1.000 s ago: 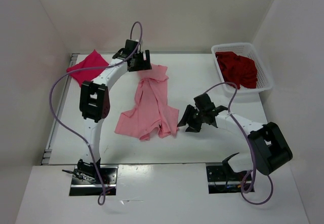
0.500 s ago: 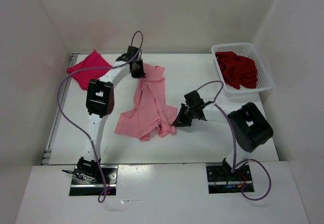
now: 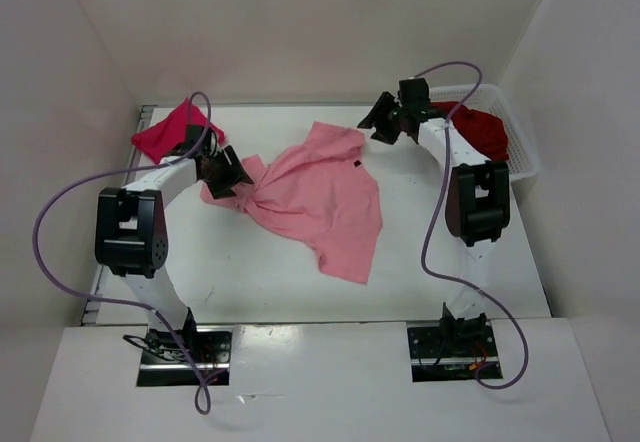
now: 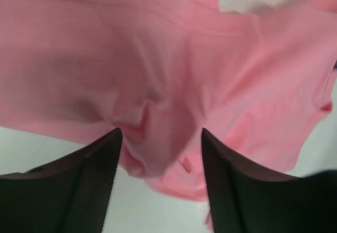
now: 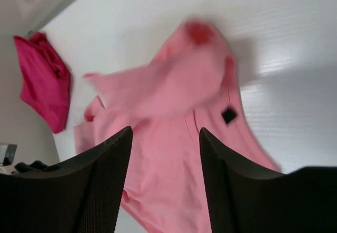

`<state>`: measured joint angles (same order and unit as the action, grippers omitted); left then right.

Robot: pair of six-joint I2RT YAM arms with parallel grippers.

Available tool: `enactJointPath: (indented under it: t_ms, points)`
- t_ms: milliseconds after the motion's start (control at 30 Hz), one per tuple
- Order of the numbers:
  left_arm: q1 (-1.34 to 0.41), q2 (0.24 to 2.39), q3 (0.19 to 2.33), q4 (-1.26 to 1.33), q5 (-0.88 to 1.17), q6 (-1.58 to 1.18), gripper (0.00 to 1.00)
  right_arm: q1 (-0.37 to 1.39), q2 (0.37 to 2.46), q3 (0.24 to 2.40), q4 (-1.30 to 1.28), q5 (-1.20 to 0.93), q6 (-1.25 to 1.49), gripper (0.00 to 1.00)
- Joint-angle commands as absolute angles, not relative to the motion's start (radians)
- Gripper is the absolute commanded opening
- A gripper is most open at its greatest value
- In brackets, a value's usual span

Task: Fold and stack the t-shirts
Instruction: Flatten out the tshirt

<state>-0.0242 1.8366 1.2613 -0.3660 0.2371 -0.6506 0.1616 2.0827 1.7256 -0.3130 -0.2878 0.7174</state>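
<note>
Left wrist: left pincer (image 4: pixel 159 133) jaws apart, released, bunched salmon t-shirt (image 4: pixel 158 85) just beyond them. Right wrist: right pincer (image 5: pixel 166 130) spread wide, holding nothing. Salmon t-shirt lies spread mid-tabletop (image 3: pixel 250 272).

Top external: high, near side, looking down on whole table (image 3: pixel 250 272). Left wrist: pressed close over salmon pink shirt (image 4: pixel 158 59). Right wrist: farther, oblique (blurred). All three share that shirt.

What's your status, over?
Left fingers open over bunched cloth. Right fingers open, beside far corner. Light salmon pink cloth t-shirt spread out, unfolded. Nothing lying on it.
</note>
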Motion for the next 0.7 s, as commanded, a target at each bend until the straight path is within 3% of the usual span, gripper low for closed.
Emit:
enactJointPath:
  t_ms: [0, 67, 167, 200, 267, 300, 367, 467, 533, 667]
  points:
    - [-0.026, 1.719, 1.175, -0.334, 0.295, -0.690, 0.71, 0.222, 2.002, 1.737, -0.424, -0.252, 0.637, 0.60]
    - [-0.026, 1.669, 1.148, -0.325, 0.256, -0.701, 0.77, 0.244, 1.891, 1.594, -0.388, -0.239, 0.627, 0.61]
    - [-0.026, 1.591, 1.137, -0.325, 0.201, -0.701, 0.77, 0.276, 1.733, 1.295, -0.263, -0.284, 0.713, 0.60]
    - [-0.043, 1.591, 1.137, -0.334, 0.187, -0.689, 0.77, 0.288, 1.701, 1.234, -0.249, -0.284, 0.728, 0.49]
    - [-0.052, 1.591, 1.149, -0.359, 0.134, -0.670, 0.77, 0.325, 1.611, 1.074, -0.230, -0.284, 0.770, 0.36]
    - [-0.067, 1.600, 1.149, -0.359, 0.117, -0.655, 0.77, 0.334, 1.580, 0.989, -0.230, -0.259, 0.782, 0.21]
    - [-0.081, 1.609, 1.173, -0.368, 0.065, -0.643, 0.77, 0.344, 1.479, 0.909, -0.230, -0.250, 0.820, 0.12]
    - [-0.132, 1.657, 1.224, -0.368, -0.033, -0.618, 0.75, 0.344, 1.369, 0.732, -0.230, -0.213, 0.876, 0.12]
    - [-0.179, 1.710, 1.302, -0.385, -0.078, -0.580, 0.72, 0.344, 1.355, 0.692, -0.221, -0.213, 0.885, 0.22]
    - [-0.255, 1.807, 1.405, -0.397, -0.202, -0.514, 0.65, 0.344, 1.333, 0.644, -0.210, -0.222, 0.907, 0.24]
